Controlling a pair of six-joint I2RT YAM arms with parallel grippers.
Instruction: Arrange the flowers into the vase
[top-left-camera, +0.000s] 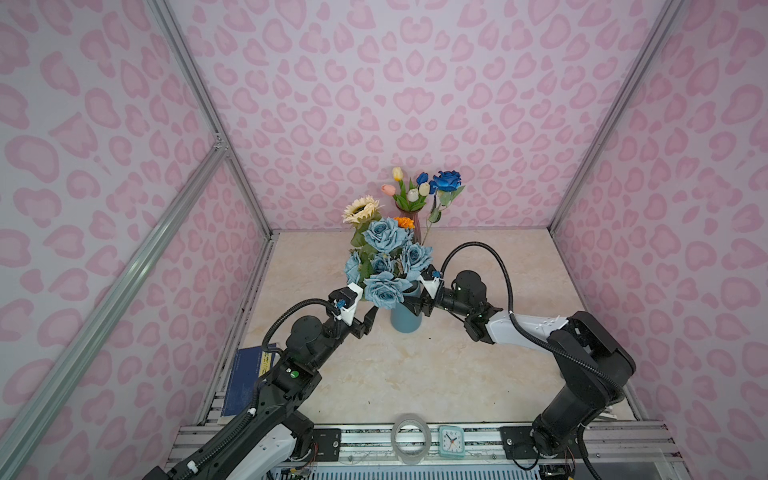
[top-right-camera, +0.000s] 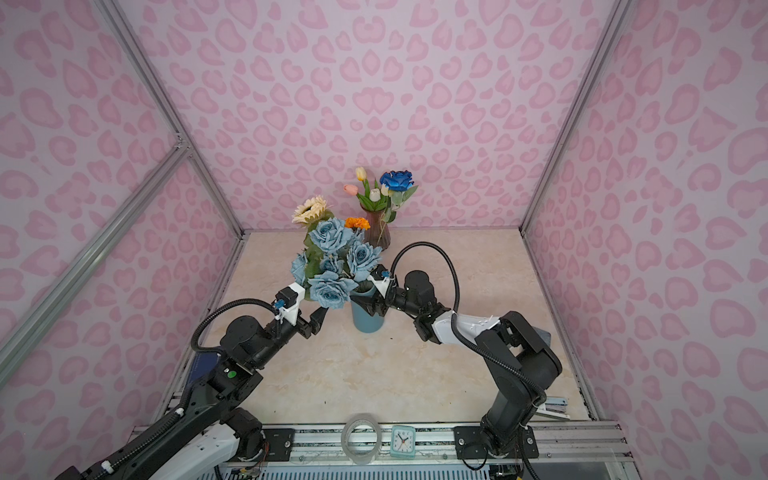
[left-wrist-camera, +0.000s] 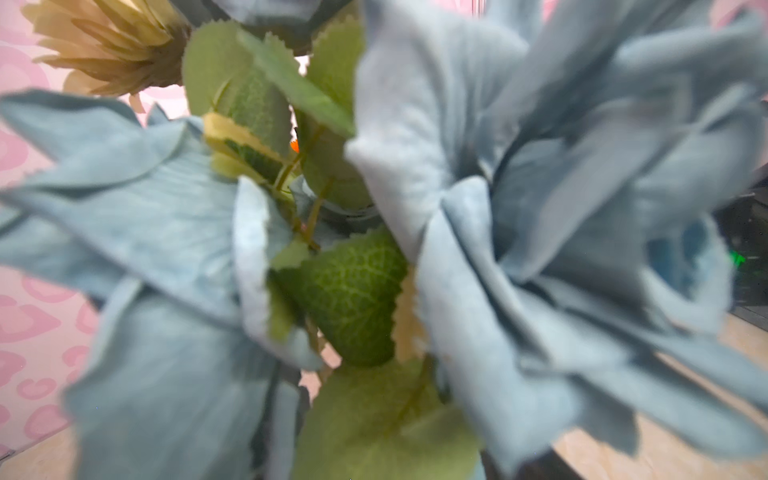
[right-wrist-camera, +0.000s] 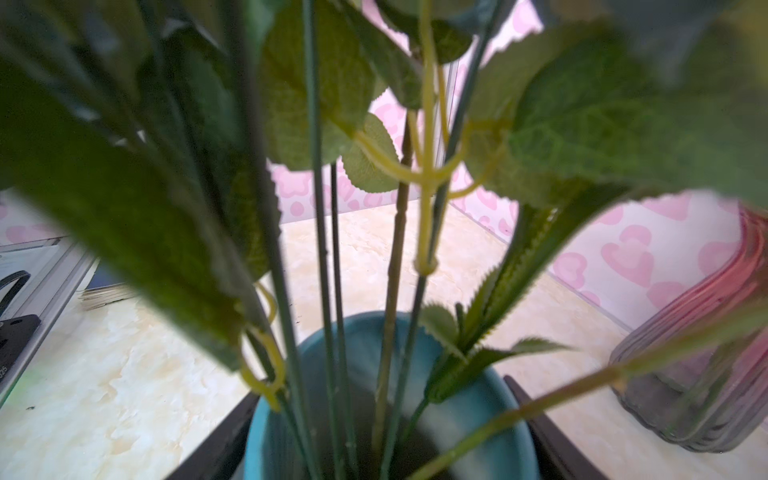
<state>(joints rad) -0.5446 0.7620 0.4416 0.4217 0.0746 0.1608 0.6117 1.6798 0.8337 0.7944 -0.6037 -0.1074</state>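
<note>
— Jaws of the right gripper (top-left-camera: 411, 307) sat either side of the blue vase (top-left-camera: 405, 326), just under its rim, mid-table (top-left-camera: 457, 374). From the right wrist view I saw a dark finger (right-wrist-camera: 220, 449) close by each wall. Whether they pressed, I couldn't tell.

— And your other arm?

— Over on the left, the left gripper (top-left-camera: 368, 322) hung just beside that vase, under the nearest rose (top-left-camera: 384, 291), jaws parted, nothing in them. The dusty-blue rose bunch (top-left-camera: 386, 253), beige daisy (top-left-camera: 361, 210) and vivid blue rose stood in the blue vase. The tulips (top-left-camera: 409, 189) rose from the ribbed glass vase (top-right-camera: 377, 235) by the far wall. The orange bloom (top-left-camera: 404, 222) sat low beside it, its stem hidden.

— So what was the step?

— Steadying, I reckoned. The bunch looked top-heavy and spread out left of the vase, so I wanted the squeeze even and slow, no twist, or it'd tip.

— Slippery thing?

— Looked it: a smooth, plain cylinder, ceramic by the look. With that rounded wall, flat pads would only meet it along a line. The stems (right-wrist-camera: 320, 249) were thin, stiff, wire-like rods, loose in the wide mouth. Petals were soft frayed fabric, leaves (right-wrist-camera: 582, 124) serrated, veined cloth. They'd give if brushed, yet drag the whole bunch. I'd have nudged stems, never blooms.
</note>
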